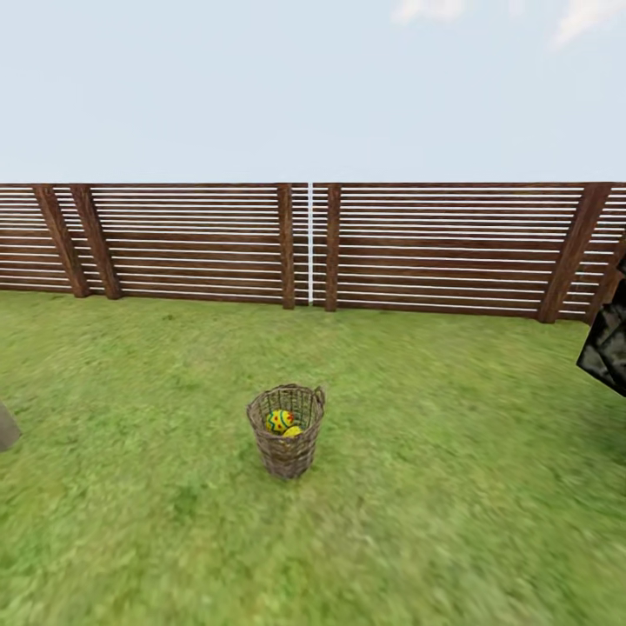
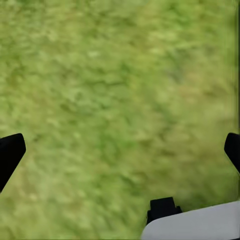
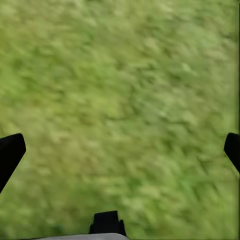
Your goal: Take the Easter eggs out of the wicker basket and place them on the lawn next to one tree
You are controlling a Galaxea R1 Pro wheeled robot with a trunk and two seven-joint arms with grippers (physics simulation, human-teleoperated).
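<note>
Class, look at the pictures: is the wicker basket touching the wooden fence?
Apart. The head view shows the wicker basket standing on the lawn, with a broad strip of bare grass between it and the fence behind it.

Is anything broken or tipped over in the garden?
No, nothing looks wrong. The basket stands upright on the grass with painted eggs still inside, none spilled. The fence behind it looks whole.

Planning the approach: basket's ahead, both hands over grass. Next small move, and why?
Probably roll the base forward toward the wicker basket. It stands upright on the lawn with eggs inside, while the left hand and right hand, fingers spread, have bare grass between them.
</note>
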